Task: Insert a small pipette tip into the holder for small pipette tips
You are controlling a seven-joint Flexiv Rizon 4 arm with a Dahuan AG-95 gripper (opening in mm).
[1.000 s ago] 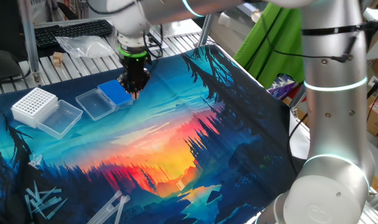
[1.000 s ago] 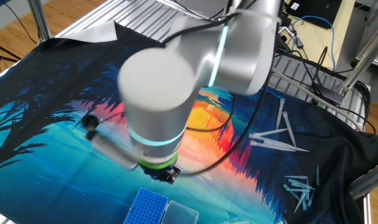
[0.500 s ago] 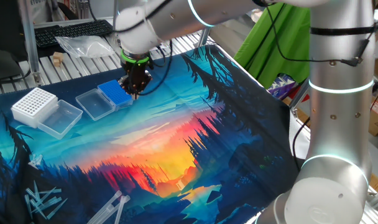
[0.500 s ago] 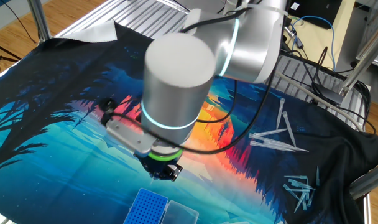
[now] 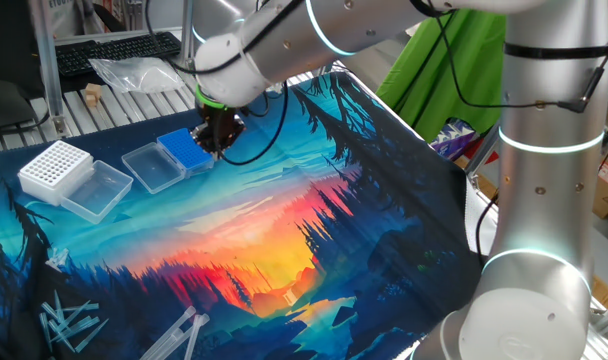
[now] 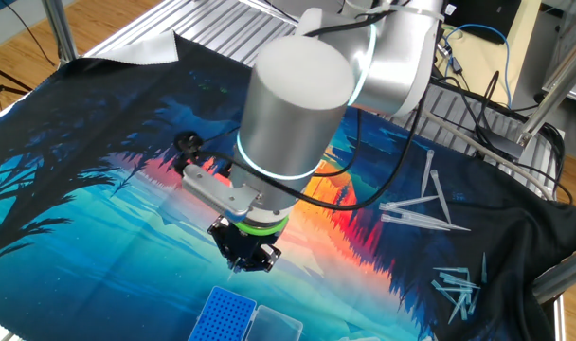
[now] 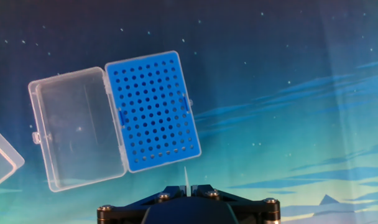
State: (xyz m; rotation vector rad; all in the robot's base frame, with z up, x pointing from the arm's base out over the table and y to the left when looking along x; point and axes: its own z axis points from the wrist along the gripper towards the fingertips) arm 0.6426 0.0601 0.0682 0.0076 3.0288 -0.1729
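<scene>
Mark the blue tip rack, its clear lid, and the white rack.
blue tip rack (image 7: 153, 111): hand view, middle of hole grid.
clear lid (image 7: 77, 127): hand view, centre of the open panel.
white rack (image 5: 54, 166): one fixed view, top grid.

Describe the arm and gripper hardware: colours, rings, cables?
The arm has silver-grey cylindrical links with glowing cyan-white rings at the joints. A green ring sits at the wrist above the black two-finger gripper. Black cables loop along the forearm to the wrist.

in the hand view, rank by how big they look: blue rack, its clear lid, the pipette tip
1. clear hinged plastic lid and blue rectangular plastic rack with a grid of holes: they look about alike, so no ranking between them.
2. thin clear pipette tip, by far the smallest, though nearest the camera.
</scene>
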